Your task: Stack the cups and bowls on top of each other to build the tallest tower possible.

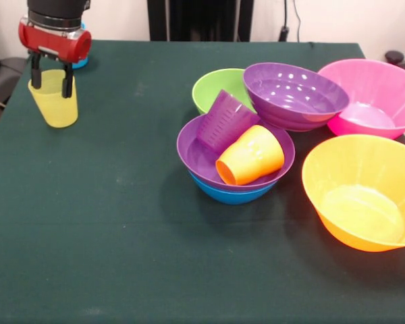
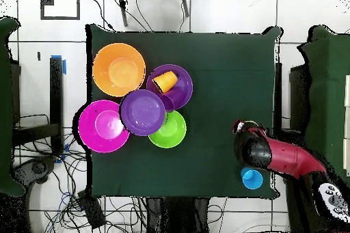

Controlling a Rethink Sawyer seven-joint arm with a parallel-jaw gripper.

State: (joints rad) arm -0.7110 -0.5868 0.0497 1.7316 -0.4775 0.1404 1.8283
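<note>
My gripper [image 1: 52, 77] is at the table's far left corner in the front view, its fingers closed on the rim of the yellow cup [image 1: 52, 101], which hangs slightly tilted at or just above the cloth. The blue cup [image 1: 81, 63] stands just behind it. The tower is a blue bowl [image 1: 233, 194] with a purple bowl [image 1: 197, 158] nested in it. The purple cup [image 1: 226, 121] and orange cup [image 1: 251, 156] lie on their sides inside. In the overhead view my gripper [image 2: 240, 131] hides the yellow cup, and the blue cup [image 2: 252, 178] is beside the arm.
A green bowl [image 1: 212, 88] sits behind the tower, with a second purple bowl [image 1: 293, 94] leaning on it. The pink bowl [image 1: 371, 98] and orange bowl [image 1: 364, 192] stand to the right. A dark green cloth [image 1: 108, 223] covers the table.
</note>
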